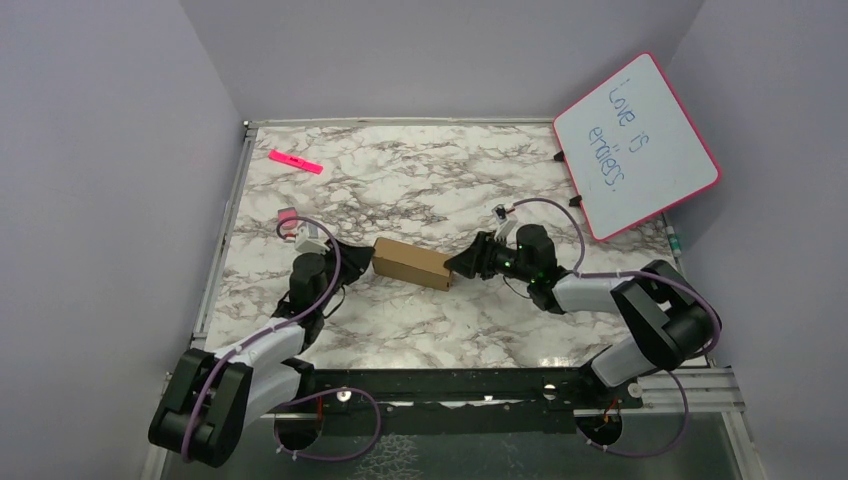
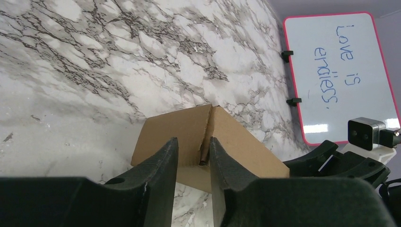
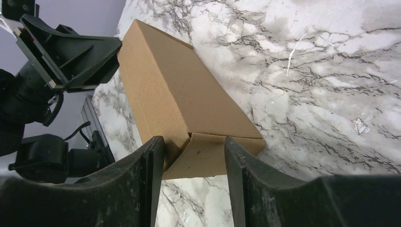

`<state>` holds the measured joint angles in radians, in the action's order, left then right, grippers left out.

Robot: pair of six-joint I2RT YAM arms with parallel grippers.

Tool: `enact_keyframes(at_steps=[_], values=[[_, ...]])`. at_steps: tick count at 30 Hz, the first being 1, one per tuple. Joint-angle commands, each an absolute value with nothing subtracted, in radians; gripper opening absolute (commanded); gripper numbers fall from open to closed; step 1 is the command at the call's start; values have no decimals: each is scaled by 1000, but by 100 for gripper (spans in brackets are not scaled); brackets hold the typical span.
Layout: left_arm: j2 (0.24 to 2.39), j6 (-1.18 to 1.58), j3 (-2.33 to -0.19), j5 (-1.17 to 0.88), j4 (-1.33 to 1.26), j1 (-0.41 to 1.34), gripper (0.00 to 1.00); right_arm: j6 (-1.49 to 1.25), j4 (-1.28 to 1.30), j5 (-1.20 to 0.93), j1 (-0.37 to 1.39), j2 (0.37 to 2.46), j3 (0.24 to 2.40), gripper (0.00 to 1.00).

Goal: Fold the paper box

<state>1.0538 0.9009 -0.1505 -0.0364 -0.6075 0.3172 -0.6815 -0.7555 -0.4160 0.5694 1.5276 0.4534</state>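
The paper box (image 1: pixel 411 263) is a small closed-looking brown cardboard box lying on its side on the marble table (image 1: pixel 430 180). My left gripper (image 1: pixel 358 262) is at its left end and my right gripper (image 1: pixel 462 264) at its right end. In the left wrist view the left gripper (image 2: pixel 194 146) stands narrowly open, its tips against the box's end (image 2: pixel 172 130), where a flap stands ajar at a crease. In the right wrist view the right gripper (image 3: pixel 195 144) is open, and the box's end flap (image 3: pixel 213 158) sticks out between its fingertips without being pinched.
A pink-framed whiteboard (image 1: pixel 636 146) with blue writing leans at the back right. A pink marker (image 1: pixel 296 161) lies at the back left, and a small pink and white item (image 1: pixel 287 217) sits behind the left arm. Purple walls close in the table.
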Motion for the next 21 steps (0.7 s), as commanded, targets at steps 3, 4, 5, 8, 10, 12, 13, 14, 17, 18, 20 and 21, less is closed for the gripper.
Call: enact_keyframes(at_steps=[3,4,5,8,10,12,13,14,17,18,20,21], values=[[1114,835,-121,-25,-352,328,30,-522,-532,-345,577,1443,485,55],[1098,834,-128,-28,-351,329,31,-494,-501,-339,577,1413,502,56],[1073,835,-136,-32,-349,328,33,-465,-464,-334,578,1393,530,56],[989,826,-186,-16,-283,329,39,-377,-366,-324,578,1346,595,61],[937,803,-238,-8,-223,328,44,-330,-321,-328,578,1327,633,66],[888,786,-284,-8,-173,328,49,-278,-272,-353,577,1326,682,72],[865,782,-305,12,-152,328,52,-265,-241,-375,578,1335,712,75],[843,773,-326,18,-131,328,56,-239,-206,-403,578,1350,744,77],[788,715,-394,26,-56,327,64,-199,-150,-454,588,1381,808,80],[772,688,-421,33,-19,327,66,-178,-139,-455,599,1389,825,81],[744,623,-487,42,61,327,69,-127,-96,-440,624,1415,869,83],[730,587,-521,47,100,327,71,-103,-69,-435,636,1434,896,84]])
